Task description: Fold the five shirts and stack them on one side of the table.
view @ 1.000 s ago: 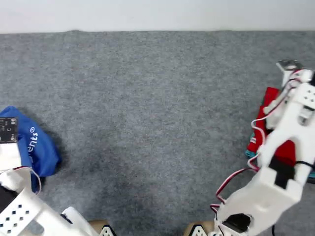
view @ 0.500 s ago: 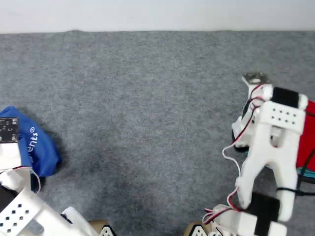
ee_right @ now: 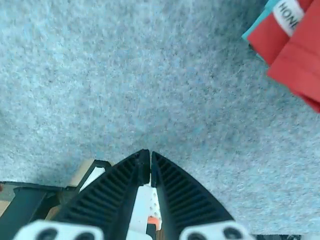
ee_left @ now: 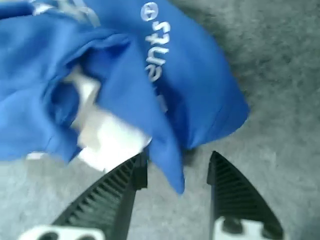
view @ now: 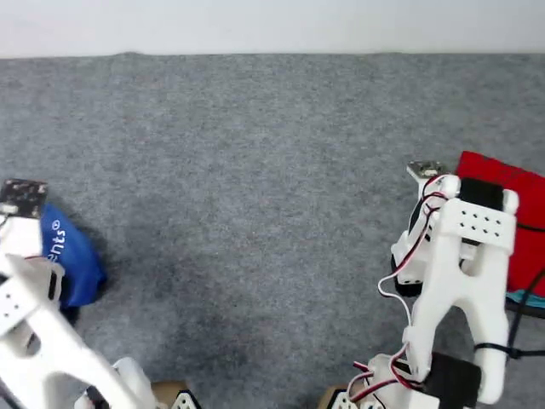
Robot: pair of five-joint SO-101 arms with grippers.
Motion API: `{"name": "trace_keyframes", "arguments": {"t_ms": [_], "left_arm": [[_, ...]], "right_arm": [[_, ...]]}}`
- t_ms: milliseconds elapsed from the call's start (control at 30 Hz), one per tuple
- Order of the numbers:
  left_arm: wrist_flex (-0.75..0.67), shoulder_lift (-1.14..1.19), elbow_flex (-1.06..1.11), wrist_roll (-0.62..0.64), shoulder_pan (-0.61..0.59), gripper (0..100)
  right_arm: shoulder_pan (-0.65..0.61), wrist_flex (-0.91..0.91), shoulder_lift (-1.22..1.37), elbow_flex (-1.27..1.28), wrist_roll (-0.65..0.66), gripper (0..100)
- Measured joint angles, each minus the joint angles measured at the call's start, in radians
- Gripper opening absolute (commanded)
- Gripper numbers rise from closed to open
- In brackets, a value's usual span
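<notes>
One grey tabletop (view: 255, 170) carries everything on my overhead feed; the right arm (view: 464, 264) stands over its right side near the front edge, and the left arm (view: 34, 332) rises at the front left corner; a crumpled blue shirt (view: 75, 256) lies bunched at the left edge, partly under that arm; a folded red shirt (view: 519, 204) sits at the right edge on top of a teal cloth (view: 521, 297) whose rim peeks out beneath it; my left fingers (ee_left: 122, 187) are spread wide, straddling a hanging fold of the blue shirt without pinching it; my right fingers (ee_right: 150, 162) are pressed together with nothing between them, above bare tabletop just beside the red shirt.
</notes>
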Motion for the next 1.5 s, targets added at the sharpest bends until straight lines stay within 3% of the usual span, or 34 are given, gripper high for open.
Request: {"name": "trace_keyframes", "arguments": {"t_ms": [267,600,933,1033,1133,1267,1500], "left_arm": [[-0.187,0.265,-0.006,-0.002,0.029,21],[-0.345,0.302,-0.002,-0.005,0.002,20],[-0.468,0.302,0.094,-0.005,0.002,1],[-0.473,0.302,0.094,-0.005,0.003,1],[-0.462,0.302,0.083,-0.005,0.003,1],[-0.315,0.302,-0.034,0.0,0.003,1],[-0.048,0.302,-0.356,0.173,0.006,1]], "right_arm": [[0.051,0.0,-0.002,0.008,0.0,1.5],[0.12,0.0,-0.002,0.008,0.0,1.5],[0.121,0.0,-0.002,0.008,0.0,1.5],[0.121,0.0,-0.002,0.008,0.0,1.5],[0.121,0.0,-0.002,0.008,0.0,1.5],[0.121,0.0,-0.002,0.008,0.0,1.5],[0.121,0.0,-0.002,0.008,0.0,1.5]]}}
